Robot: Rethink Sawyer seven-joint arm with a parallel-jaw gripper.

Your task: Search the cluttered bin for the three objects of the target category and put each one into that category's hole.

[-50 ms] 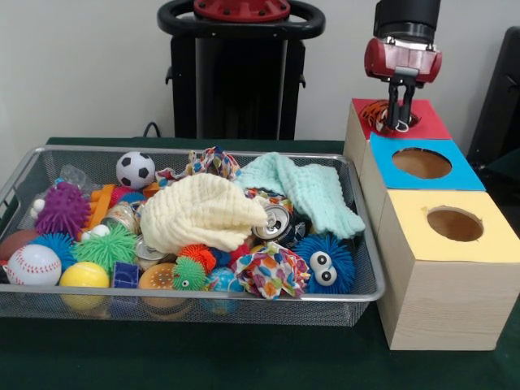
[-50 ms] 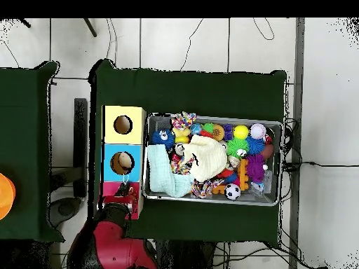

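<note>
My gripper (image 1: 398,122) hangs at a slant over the red-topped box (image 1: 426,123), at its hole. An orange toy with black stripes sits in that hole just left of the gripper; whether it is held I cannot tell. From overhead the gripper (image 2: 125,190) shows at the red box (image 2: 112,189), with the arm below it. The wire bin (image 1: 195,302) holds a cream cloth (image 1: 203,211), a mint cloth (image 1: 313,191), a crushed can (image 1: 275,221), a soccer ball (image 1: 135,170), a baseball (image 1: 33,265), spiky balls and patterned fabric toys (image 1: 272,272).
A blue-topped box (image 1: 455,177) and a yellow-topped box (image 1: 487,244) stand in a row in front of the red one, each with a round hole. The bin (image 2: 210,200) lies right beside the boxes. Green cloth covers the table (image 1: 244,357).
</note>
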